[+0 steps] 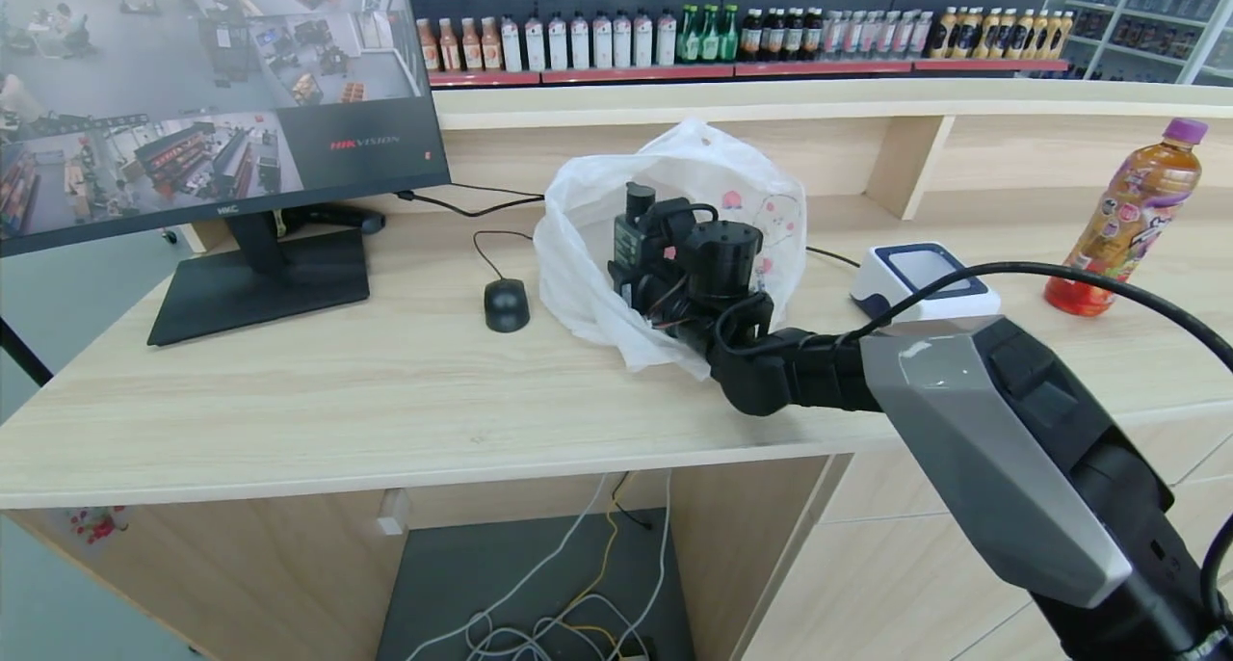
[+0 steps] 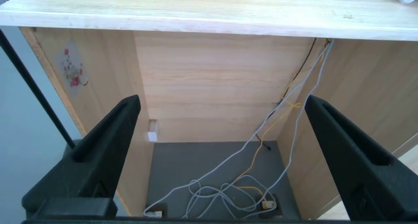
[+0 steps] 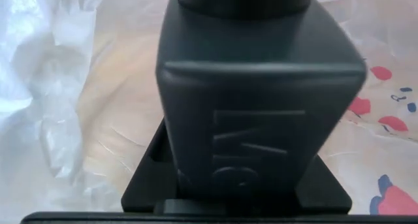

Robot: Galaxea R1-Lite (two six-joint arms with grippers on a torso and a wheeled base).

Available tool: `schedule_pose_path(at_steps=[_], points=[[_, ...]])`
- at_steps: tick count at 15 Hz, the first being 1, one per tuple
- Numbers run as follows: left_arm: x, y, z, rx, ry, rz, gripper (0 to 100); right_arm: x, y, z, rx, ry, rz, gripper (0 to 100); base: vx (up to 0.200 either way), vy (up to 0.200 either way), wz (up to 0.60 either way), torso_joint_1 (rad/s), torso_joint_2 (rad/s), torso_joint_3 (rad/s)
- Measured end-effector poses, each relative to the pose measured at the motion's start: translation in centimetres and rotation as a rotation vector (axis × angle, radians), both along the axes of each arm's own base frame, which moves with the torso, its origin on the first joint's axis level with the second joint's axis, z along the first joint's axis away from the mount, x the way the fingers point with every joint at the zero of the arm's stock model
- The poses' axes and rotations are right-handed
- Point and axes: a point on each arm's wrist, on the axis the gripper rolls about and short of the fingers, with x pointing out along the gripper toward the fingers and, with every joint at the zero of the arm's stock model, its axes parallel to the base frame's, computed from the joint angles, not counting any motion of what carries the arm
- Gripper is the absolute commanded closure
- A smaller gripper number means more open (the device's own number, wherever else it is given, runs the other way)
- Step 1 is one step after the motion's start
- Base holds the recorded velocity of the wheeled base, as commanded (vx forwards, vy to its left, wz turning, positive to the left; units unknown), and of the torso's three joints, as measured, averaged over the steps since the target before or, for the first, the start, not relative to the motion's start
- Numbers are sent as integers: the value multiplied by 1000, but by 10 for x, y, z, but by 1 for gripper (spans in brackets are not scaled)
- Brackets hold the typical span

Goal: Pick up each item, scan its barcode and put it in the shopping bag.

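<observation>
Your right gripper (image 1: pixel 655 247) sits centre frame inside the shopping bag (image 1: pixel 588 256), likely delivering a dark item (image 3: pixel 261 119) (its grip: cannot tell); left gripper (image 2: pixel 222 113) hangs spread.

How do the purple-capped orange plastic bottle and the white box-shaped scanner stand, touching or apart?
Apart: the head view shows bare counter between the bottle and the scanner.

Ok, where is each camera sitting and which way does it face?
Head view: up on the head, facing forward and down at the counter; right arm ends inside the shopping bag.
Left wrist view: slightly above counter height, facing the cabinet opening with cables; left gripper open.
Right wrist view: inside the bag, against a dark block.
Shared: head and right wrist, the bag; head and left wrist, counter edge and cables.
</observation>
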Motion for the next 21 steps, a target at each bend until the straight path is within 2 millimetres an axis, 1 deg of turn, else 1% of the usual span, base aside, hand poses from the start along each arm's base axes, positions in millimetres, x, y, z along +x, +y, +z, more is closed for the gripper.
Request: schedule_pose_path(at_steps=[4, 10, 11, 17, 21], points=[[0, 0, 0, 0, 0, 0, 0, 1, 1, -6, -7, 11, 1, 100, 0, 0, 0, 0, 0, 0], [0, 0, 0, 0, 0, 0, 0, 0, 2, -6, -8, 11, 2, 100, 0, 0, 0, 0, 0, 0], [0, 0, 0, 0, 0, 0, 0, 0, 3, -6, -8, 12, 3, 0, 0, 0, 0, 0, 0, 0], [0, 0, 0, 0, 0, 0, 0, -4, 6, -1, -1, 2, 12, 0, 0, 0, 0, 0, 0, 0], [0, 0, 0, 0, 0, 1, 0, -7, 5, 11, 12, -21, 12, 0, 0, 0, 0, 0, 0, 0]])
